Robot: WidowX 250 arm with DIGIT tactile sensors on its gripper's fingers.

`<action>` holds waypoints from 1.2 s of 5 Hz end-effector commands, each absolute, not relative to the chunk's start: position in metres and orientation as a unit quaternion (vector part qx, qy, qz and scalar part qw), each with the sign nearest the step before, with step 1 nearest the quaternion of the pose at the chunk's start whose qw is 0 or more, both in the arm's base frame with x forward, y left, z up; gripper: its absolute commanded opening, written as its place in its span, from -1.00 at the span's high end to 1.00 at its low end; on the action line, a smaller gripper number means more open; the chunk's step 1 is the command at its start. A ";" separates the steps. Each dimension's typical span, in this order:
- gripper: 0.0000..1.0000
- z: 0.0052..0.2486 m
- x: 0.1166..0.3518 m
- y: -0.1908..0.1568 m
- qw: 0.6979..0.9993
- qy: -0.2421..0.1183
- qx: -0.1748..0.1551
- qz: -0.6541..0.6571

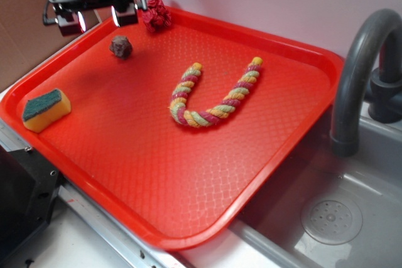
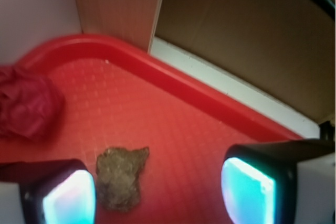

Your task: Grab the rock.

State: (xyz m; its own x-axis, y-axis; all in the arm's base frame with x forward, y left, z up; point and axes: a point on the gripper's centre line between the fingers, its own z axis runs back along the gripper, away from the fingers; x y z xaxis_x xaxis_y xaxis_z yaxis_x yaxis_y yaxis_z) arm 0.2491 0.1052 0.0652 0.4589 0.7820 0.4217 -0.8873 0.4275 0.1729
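Exterior view shows the gripper hanging with its fingers spread wide above the far left corner of the red tray, holding nothing. The rock lies on the tray just below it, near the dark red ruffled ball. Wrist view places the rock beside the left finger pad, between the two pads.

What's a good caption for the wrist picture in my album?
Open hand hovering over a brown rock on the red tray, beside a red fabric ball.
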 end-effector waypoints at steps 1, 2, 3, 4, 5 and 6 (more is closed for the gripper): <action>-1.00 0.051 0.253 0.121 0.826 -0.151 0.201 0.504; -1.00 0.045 0.258 0.125 0.823 -0.158 0.202 0.506; -1.00 0.037 0.262 0.126 0.823 -0.161 0.212 0.502; 1.00 0.033 0.258 0.120 0.823 -0.162 0.208 0.503; 1.00 0.032 0.254 0.115 0.825 -0.162 0.206 0.501; 1.00 0.031 0.249 0.111 0.823 -0.160 0.205 0.505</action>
